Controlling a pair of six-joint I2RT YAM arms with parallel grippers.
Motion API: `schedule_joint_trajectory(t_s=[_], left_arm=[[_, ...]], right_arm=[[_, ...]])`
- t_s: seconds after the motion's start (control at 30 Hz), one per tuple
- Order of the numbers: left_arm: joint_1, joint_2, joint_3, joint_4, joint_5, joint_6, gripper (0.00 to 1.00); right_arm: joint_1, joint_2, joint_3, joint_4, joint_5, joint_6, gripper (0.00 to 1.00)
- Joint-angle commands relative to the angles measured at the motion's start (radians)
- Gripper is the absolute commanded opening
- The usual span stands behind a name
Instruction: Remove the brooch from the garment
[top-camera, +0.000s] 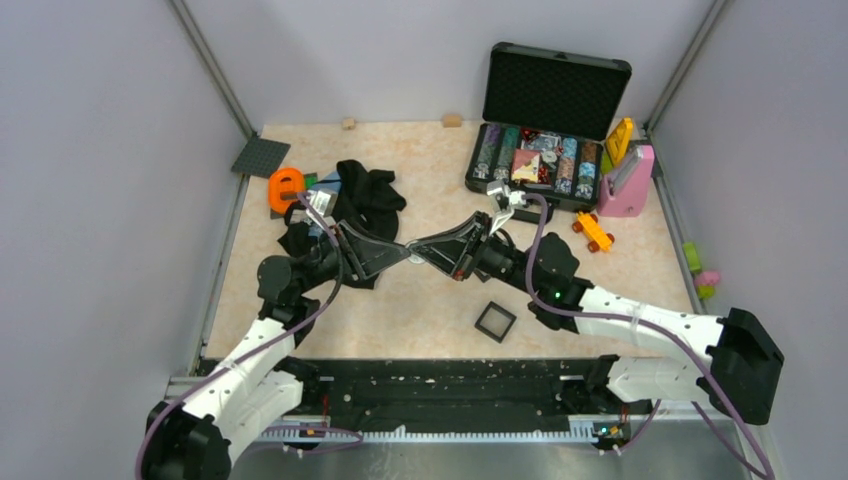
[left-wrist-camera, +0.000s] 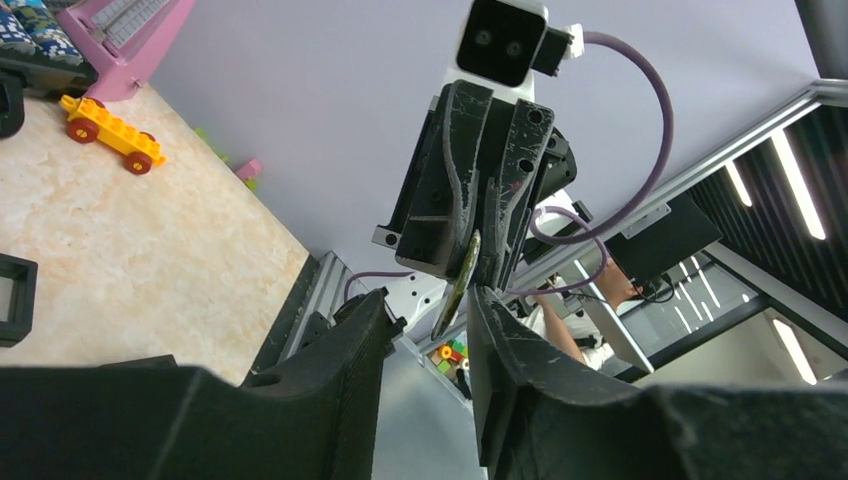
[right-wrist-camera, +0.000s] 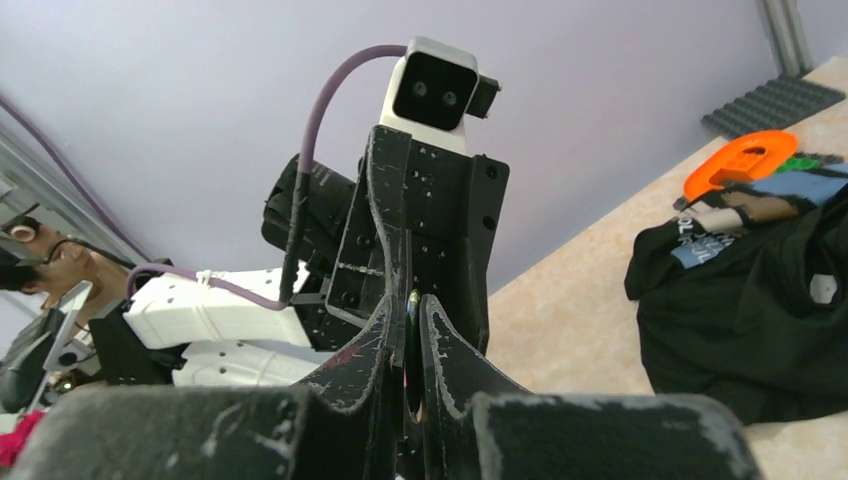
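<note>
My two grippers meet tip to tip above the middle of the table. My right gripper (top-camera: 424, 246) is shut on the brooch (left-wrist-camera: 459, 283), a thin disc seen edge-on in the left wrist view; in the right wrist view a sliver of the brooch (right-wrist-camera: 411, 299) shows between the nearly closed fingers. My left gripper (left-wrist-camera: 428, 305) is open, and the brooch's free edge reaches into the gap between its fingers; contact cannot be told. The garment (top-camera: 366, 195) lies crumpled at the back left, behind my left gripper (top-camera: 404, 250), and it also shows in the right wrist view (right-wrist-camera: 745, 315).
A square black frame (top-camera: 495, 320) lies near the front centre. An orange tape holder (top-camera: 286, 186) and a grey baseplate (top-camera: 261, 157) are at the back left. An open chip case (top-camera: 545, 150), a pink object (top-camera: 627, 185) and a yellow toy car (top-camera: 594, 232) are at the back right.
</note>
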Motion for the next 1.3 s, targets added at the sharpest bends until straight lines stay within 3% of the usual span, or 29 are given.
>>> schedule_joint_trajectory(t_s=[0.0, 0.27, 0.47, 0.63, 0.83, 1.0, 1.27], left_arm=[[-0.024, -0.044, 0.014, 0.002, 0.060, 0.024, 0.38], [-0.022, -0.019, 0.023, 0.051, 0.103, 0.001, 0.43], [-0.024, -0.011, 0.030, 0.046, 0.103, 0.003, 0.31], [-0.023, -0.021, 0.025, 0.061, 0.126, 0.003, 0.45], [-0.023, -0.046, 0.020, -0.004, 0.097, 0.033, 0.05], [-0.022, -0.034, 0.020, -0.004, 0.098, 0.033, 0.19], [-0.023, -0.022, 0.033, -0.026, 0.095, 0.048, 0.18]], right_arm=[[-0.015, -0.003, 0.010, -0.042, -0.048, 0.095, 0.00], [-0.045, 0.004, -0.007, -0.015, -0.120, 0.203, 0.00], [-0.051, 0.007, -0.009, -0.016, -0.122, 0.227, 0.00], [-0.070, 0.015, -0.029, 0.023, -0.113, 0.276, 0.00], [-0.094, 0.008, -0.044, 0.044, -0.109, 0.303, 0.00], [-0.100, 0.013, -0.044, 0.057, -0.122, 0.303, 0.00], [-0.099, 0.034, -0.032, 0.045, -0.148, 0.292, 0.00]])
